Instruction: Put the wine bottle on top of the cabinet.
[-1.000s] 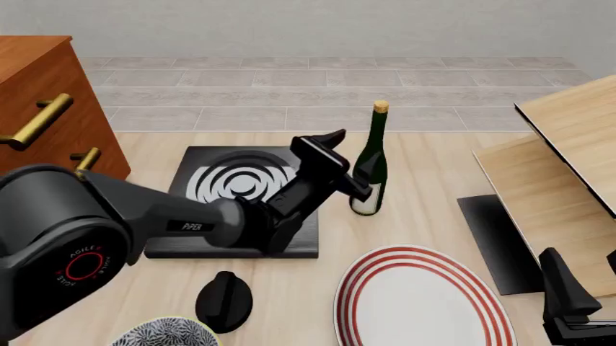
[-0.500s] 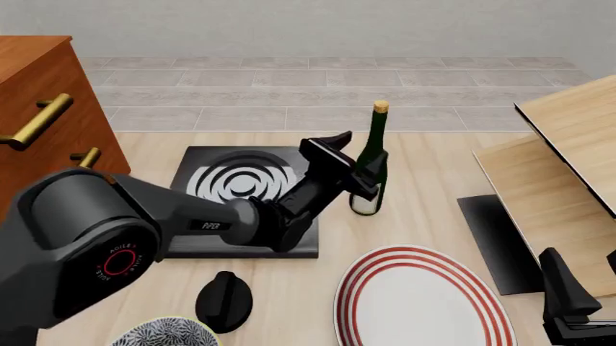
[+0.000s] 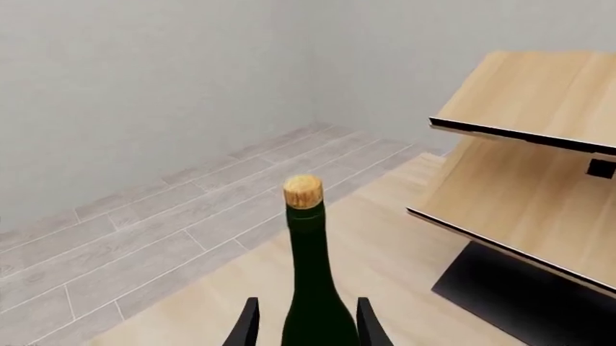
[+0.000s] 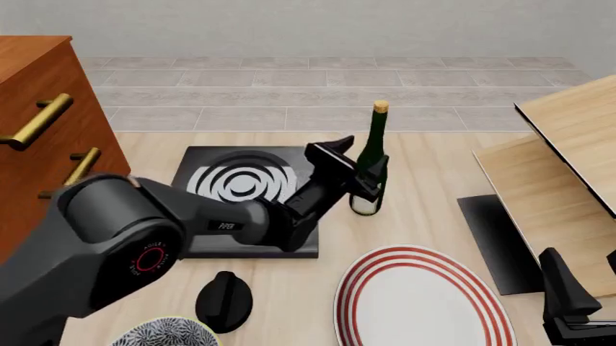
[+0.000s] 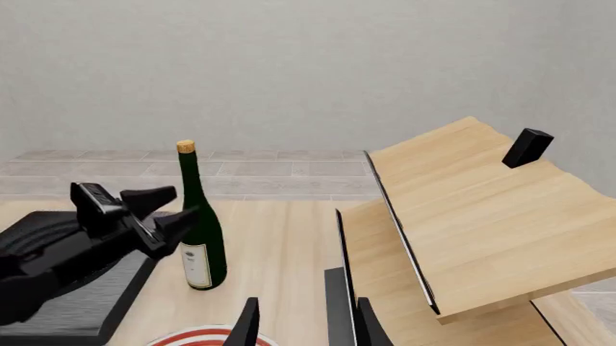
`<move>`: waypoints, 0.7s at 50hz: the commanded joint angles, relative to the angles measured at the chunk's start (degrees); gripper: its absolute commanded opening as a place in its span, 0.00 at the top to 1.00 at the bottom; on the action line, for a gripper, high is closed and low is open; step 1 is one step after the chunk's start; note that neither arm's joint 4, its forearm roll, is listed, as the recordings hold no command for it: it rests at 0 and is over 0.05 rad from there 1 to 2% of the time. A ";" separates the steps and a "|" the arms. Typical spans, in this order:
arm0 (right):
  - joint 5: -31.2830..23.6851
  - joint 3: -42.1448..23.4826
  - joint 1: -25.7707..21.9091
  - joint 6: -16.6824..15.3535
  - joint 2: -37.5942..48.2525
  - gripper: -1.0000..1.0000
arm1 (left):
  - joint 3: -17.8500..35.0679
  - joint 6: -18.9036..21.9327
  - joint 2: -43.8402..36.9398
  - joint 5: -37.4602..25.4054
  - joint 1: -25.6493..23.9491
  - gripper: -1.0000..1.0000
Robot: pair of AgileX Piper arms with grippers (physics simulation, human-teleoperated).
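Two left fingers (image 4: 354, 167) spread, now flanking wine bottle (image 4: 370, 173) | right fingers (image 5: 306, 326): apart

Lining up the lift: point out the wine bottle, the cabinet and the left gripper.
wine bottle (image 4: 370, 167), front view, on the green body.
cabinet (image 4: 43, 76), front view, on the wooden front.
left gripper (image 4: 348, 164), front view, between its fingertips.

Striped plate (image 4: 419, 303), black mat (image 4: 241, 205), patterned bowl (image 4: 164, 333).

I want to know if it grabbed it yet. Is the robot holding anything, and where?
Not clearly: the left end effector has its fingers either side of the tall dark green glass wine bottle's body, still open.
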State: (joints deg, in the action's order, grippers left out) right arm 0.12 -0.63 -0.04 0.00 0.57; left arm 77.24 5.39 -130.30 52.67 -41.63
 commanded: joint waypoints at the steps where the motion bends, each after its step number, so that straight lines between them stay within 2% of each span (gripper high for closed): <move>1: 0.00 0.00 0.00 0.00 -0.01 0.00 | 2.76 0.63 -2.79 -0.58 0.11 0.00; 8: 0.00 0.00 -0.01 -0.01 0.00 0.00 | 5.55 0.97 -5.43 -1.45 -0.12 0.00; 25: 0.00 0.00 -0.01 0.00 0.00 0.00 | 7.72 -0.41 -6.70 -1.49 -0.72 0.00; 35: 0.00 0.00 0.01 -0.01 -0.02 0.00 | 12.04 -0.50 -8.95 -3.49 0.63 0.00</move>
State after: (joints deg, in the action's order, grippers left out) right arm 0.12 -0.63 -0.04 -0.01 0.57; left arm 86.16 5.10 -137.49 50.45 -41.77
